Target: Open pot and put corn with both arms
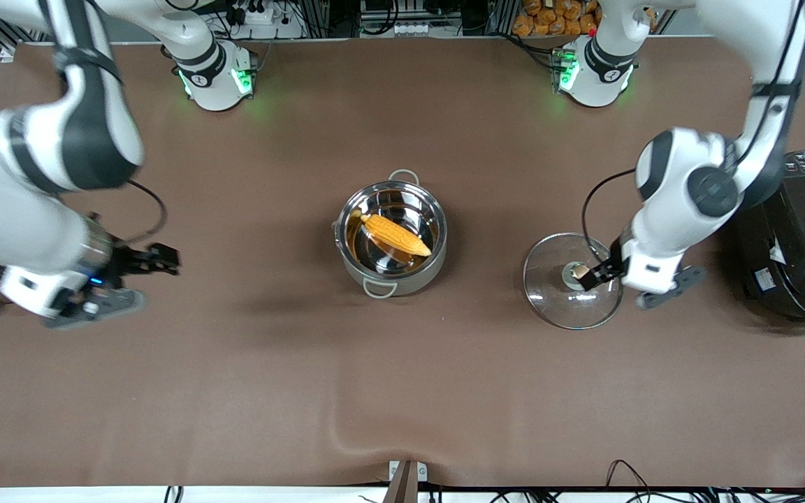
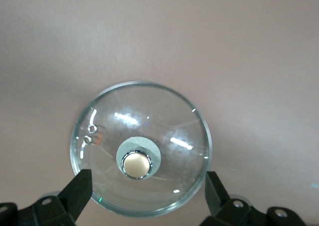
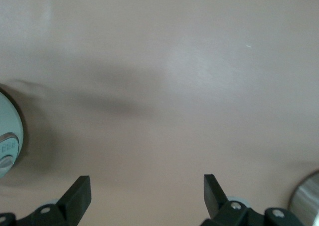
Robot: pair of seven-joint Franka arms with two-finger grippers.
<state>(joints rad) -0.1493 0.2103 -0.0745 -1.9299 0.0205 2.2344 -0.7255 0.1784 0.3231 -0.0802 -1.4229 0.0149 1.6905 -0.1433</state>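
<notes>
Nearest the camera: round clear glass lid (image 1: 572, 281) with copper-toned knob (image 2: 136, 164), flat on brown table (image 1: 402, 391), well apart from round shiny steel pot (image 1: 390, 239), toward left arm's end. Pot open; tapered yellow-orange corn cob (image 1: 396, 235) inside it. Left gripper (image 2: 147, 188) over lid, fingers spread wide, knob free between them. Right gripper (image 3: 147, 193) over bare table toward right arm's end from pot, fingers released, empty. Probably final step: both placements done. Next: only lifting clear without touching lid.
</notes>
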